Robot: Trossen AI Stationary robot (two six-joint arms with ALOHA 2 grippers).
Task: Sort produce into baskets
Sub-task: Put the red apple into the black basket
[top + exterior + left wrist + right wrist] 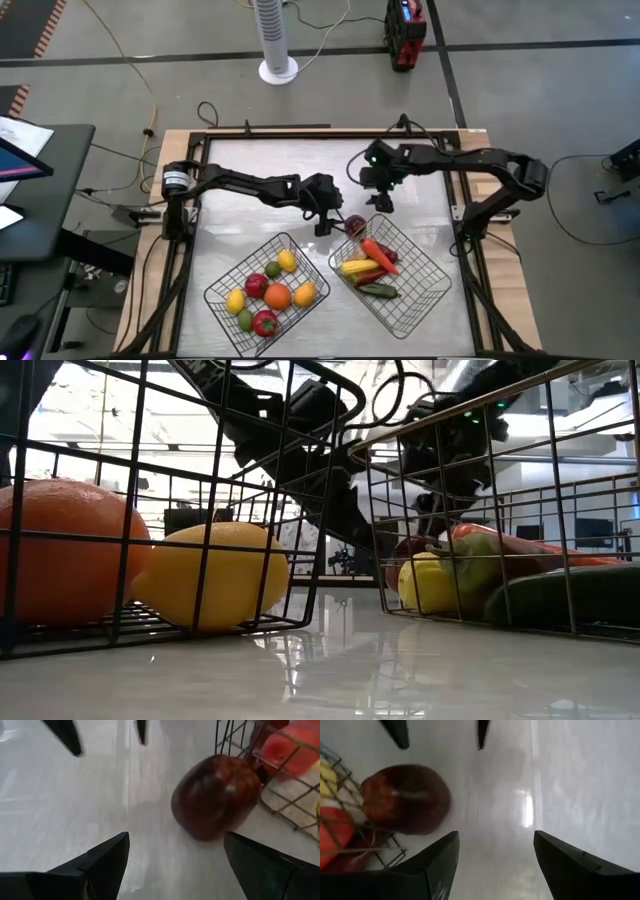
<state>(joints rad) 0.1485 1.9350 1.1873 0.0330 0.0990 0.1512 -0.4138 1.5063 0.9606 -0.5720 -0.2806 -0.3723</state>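
Because the dark red, round toy fruit (216, 796) sits on the table just outside the right-hand dark wire-mesh basket (425, 283), touching or nearly touching its wall, a closing finger may well snag the mesh or roll the fruit away. Both the left gripper (175, 857) and right gripper (495, 857) hover near that fruit, fingers spread, holding nothing. The glossy white tabletop (270, 165) looks slick. Beyond it, a white tower fan (275, 40) stands on grey floor.
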